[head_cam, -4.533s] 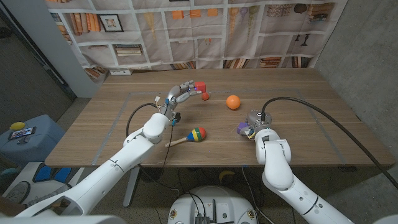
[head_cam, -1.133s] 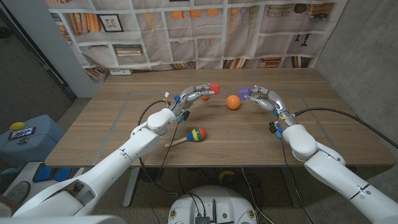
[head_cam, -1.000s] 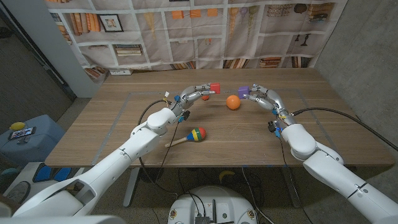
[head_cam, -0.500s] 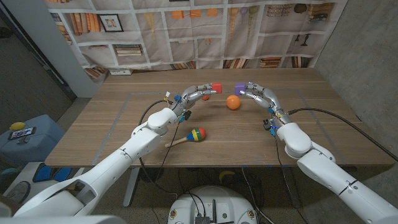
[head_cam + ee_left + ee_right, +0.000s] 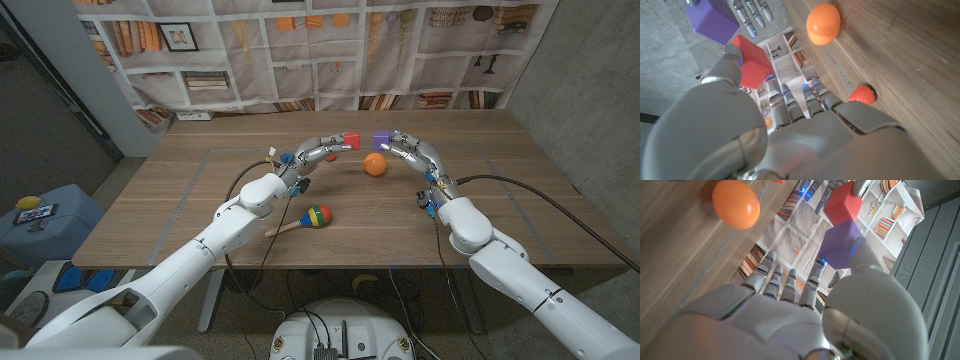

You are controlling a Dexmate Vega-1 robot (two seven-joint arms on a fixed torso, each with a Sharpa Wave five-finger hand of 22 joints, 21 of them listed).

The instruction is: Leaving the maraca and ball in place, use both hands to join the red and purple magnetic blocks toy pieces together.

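A small red strawberry-like toy [image 5: 861,93] lies on the wooden table [image 5: 200,200].

Even indoor light, wrist views perhaps soft.

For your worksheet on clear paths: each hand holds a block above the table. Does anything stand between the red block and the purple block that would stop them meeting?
Nothing visible does. The left hand holds the red block and the right hand holds the purple block, with only open air between them. The orange ball lies on the table nearer the robot, below that gap.
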